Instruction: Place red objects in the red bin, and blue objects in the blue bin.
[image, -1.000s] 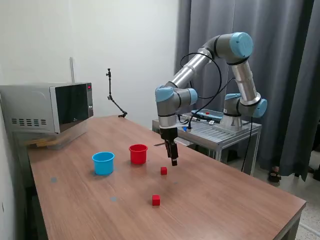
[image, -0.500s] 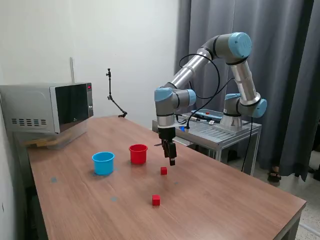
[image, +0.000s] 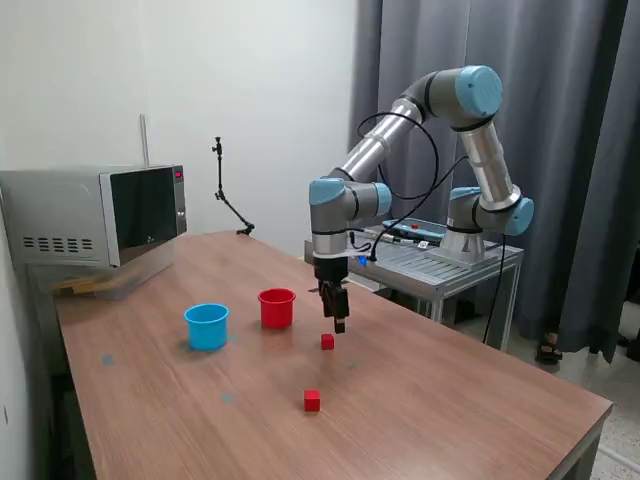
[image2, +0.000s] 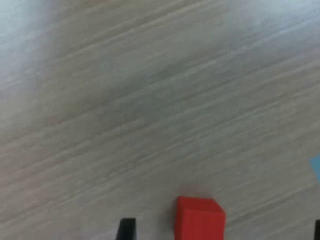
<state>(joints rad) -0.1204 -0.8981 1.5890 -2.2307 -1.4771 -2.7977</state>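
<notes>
The gripper (image: 338, 324) is hanging just above a red cube (image: 327, 342) on the table (image: 450, 400), fingers parted and empty. The red cup (image: 277, 308) is sitting at the cube's ten o'clock, the blue cup (image: 207, 326) beyond it at nine.

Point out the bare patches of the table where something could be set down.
Free: the table on the exterior view's right of both red cubes, and between microwave and blue cup. Crowded: red cup, end effector, farther cube.

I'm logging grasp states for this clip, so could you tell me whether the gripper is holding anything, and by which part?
Nothing is held. The gripper hangs above the farther red cube, which sits on the table, seen between the open fingertips.
</notes>
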